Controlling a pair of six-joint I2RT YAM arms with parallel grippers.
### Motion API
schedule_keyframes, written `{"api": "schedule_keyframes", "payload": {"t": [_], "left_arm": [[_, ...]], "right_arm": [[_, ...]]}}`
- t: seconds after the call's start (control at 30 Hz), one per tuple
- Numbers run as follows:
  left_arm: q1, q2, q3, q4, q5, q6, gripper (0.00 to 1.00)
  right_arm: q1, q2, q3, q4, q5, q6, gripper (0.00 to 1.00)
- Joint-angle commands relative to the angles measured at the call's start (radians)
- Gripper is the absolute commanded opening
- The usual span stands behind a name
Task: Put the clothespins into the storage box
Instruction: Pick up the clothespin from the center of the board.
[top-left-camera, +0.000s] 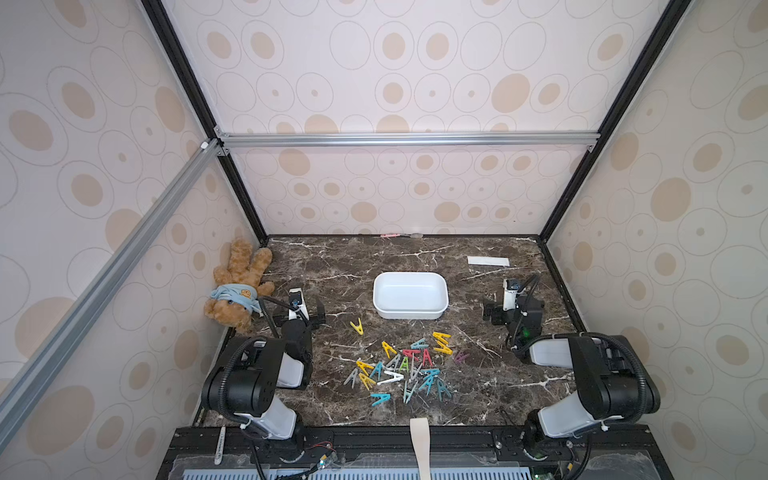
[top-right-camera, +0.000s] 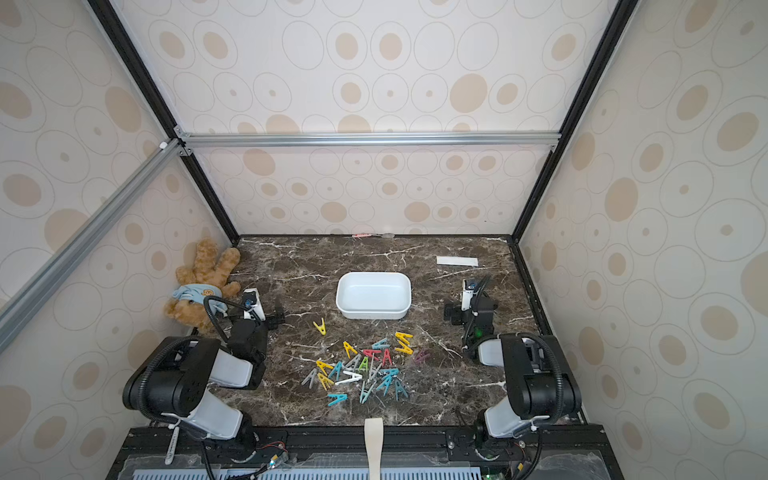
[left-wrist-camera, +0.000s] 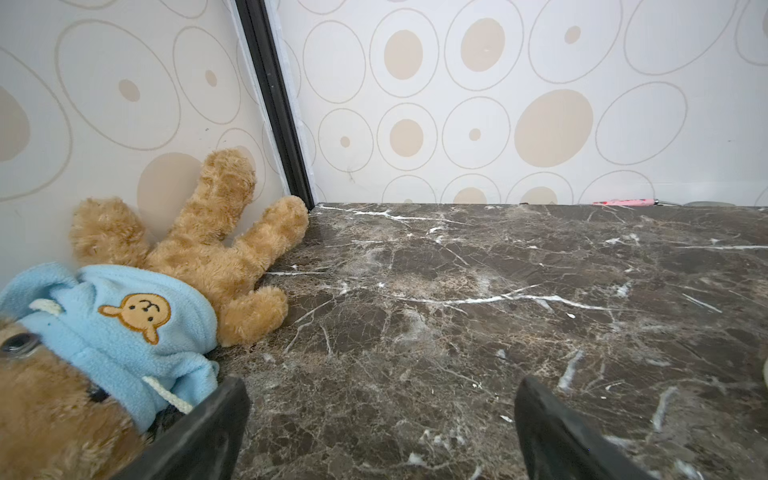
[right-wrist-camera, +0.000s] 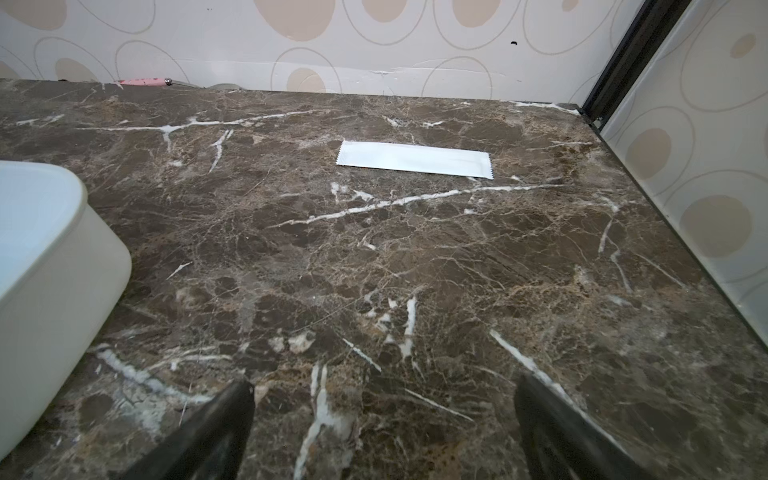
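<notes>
On the bench (top-left-camera: 490, 399) lie roughly twenty clothespins (top-left-camera: 404, 365) (six yellow, two red, one each green, white and purple, the rest teal or grey, overlapping too much for an exact count), one box (top-left-camera: 409, 313), one teddy bear (top-left-camera: 239, 286), one white packet (top-left-camera: 488, 261) and one pink-handled utensil (top-left-camera: 390, 235).

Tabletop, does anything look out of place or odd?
A teddy bear lies toppled against the side wall, a pink-handled utensil sits along the back wall, and a flat white packet lies alone; none belong with the clothespins scattered before the empty storage box.

Left fingers (left-wrist-camera: 208, 432), right fingers (right-wrist-camera: 208, 440): both wide apart.
</notes>
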Motion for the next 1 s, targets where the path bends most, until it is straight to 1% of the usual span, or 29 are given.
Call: {"api": "schedule_keyframes", "payload": {"t": [0.0,0.8,0.9,0.93,0.97], "left_arm": [[0.005,0.005,0.015,0.019,-0.003,-0.008,1.0],[0.009,0.004,0.014,0.018,0.004,-0.011,0.99],[0.009,-0.011,-0.006,0.048,-0.044,-0.027,0.99],[0.009,-0.027,-0.006,0.034,-0.054,-0.032,0.99],[0.009,-0.043,-0.003,0.01,-0.048,-0.034,0.99]], "right_arm": [[-0.004,0.002,0.005,-0.001,0.006,0.002,1.0],[-0.005,0.001,0.004,0.0,0.009,0.004,1.0],[-0.004,-0.021,-0.01,0.024,0.007,0.001,1.0],[-0.004,-0.046,-0.011,0.011,0.019,0.003,0.99],[-0.003,-0.083,0.001,-0.048,0.035,0.009,0.98]]}}
